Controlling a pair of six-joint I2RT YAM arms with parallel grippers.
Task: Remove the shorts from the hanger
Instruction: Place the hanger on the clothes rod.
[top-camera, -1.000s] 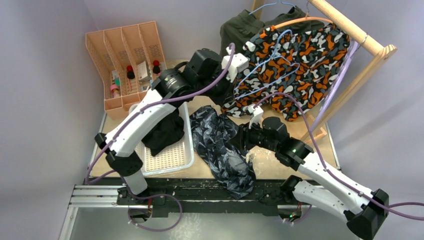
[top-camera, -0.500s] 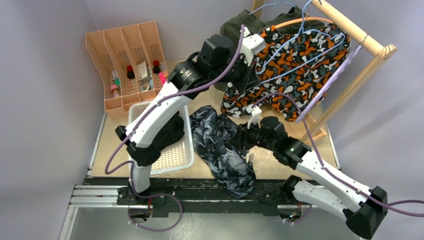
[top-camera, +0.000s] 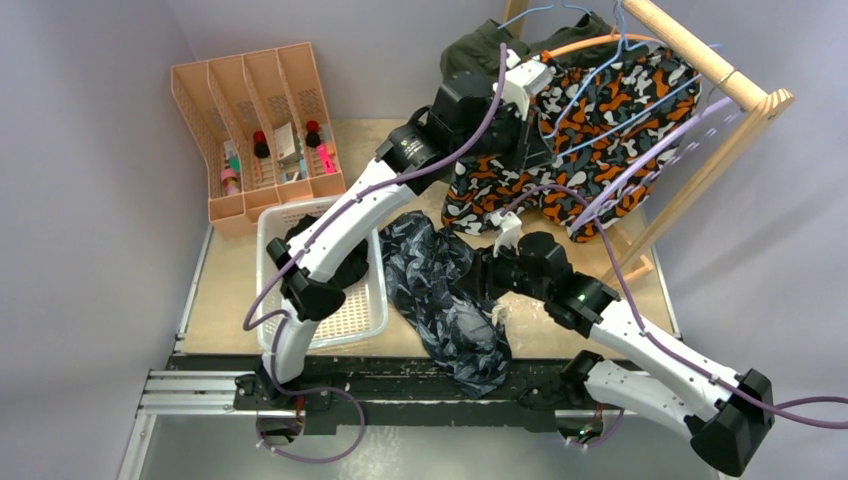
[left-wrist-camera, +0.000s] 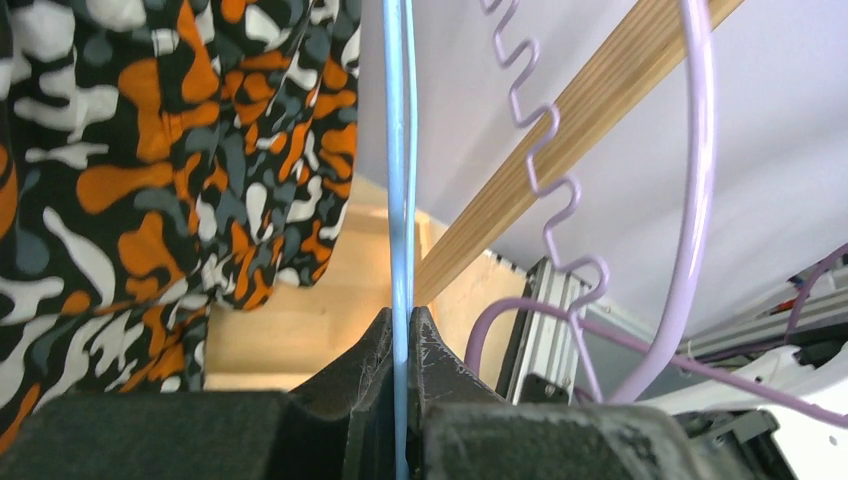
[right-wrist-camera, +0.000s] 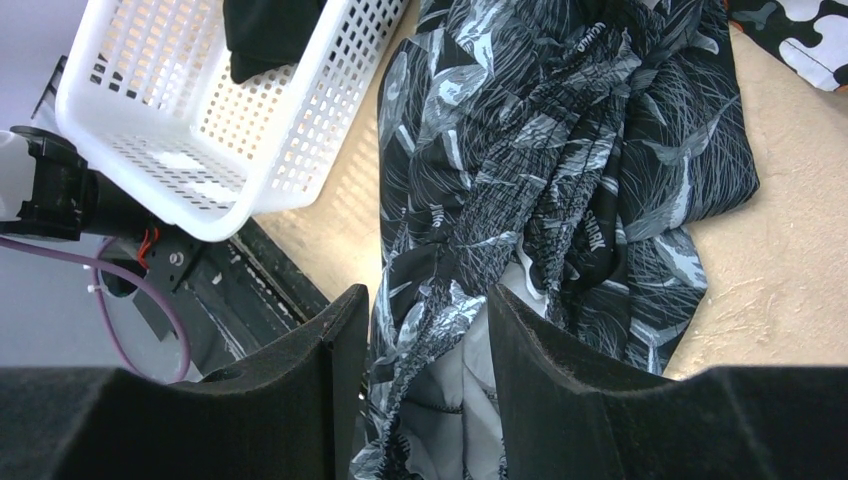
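Your left gripper (left-wrist-camera: 402, 345) is clamped tight on the thin light-blue wire hanger (left-wrist-camera: 400, 150), up beside the slanted wooden hanging rail (top-camera: 700, 50). The orange, black and white camouflage fabric shorts (top-camera: 600, 110) hang just under the rail, with the blue wire crossing them and a lilac wavy-edged hanger (left-wrist-camera: 690, 150) alongside. Olive green shorts (top-camera: 475, 55) hang behind them, by the rail's far end. Well below the rail, your right gripper (right-wrist-camera: 425, 300) has its jaws partway apart, empty above the dark blue-grey camouflage shorts (right-wrist-camera: 560, 180). Farther from the rail, plain black shorts (top-camera: 352, 268) lie in the white perforated plastic basket (top-camera: 355, 318).
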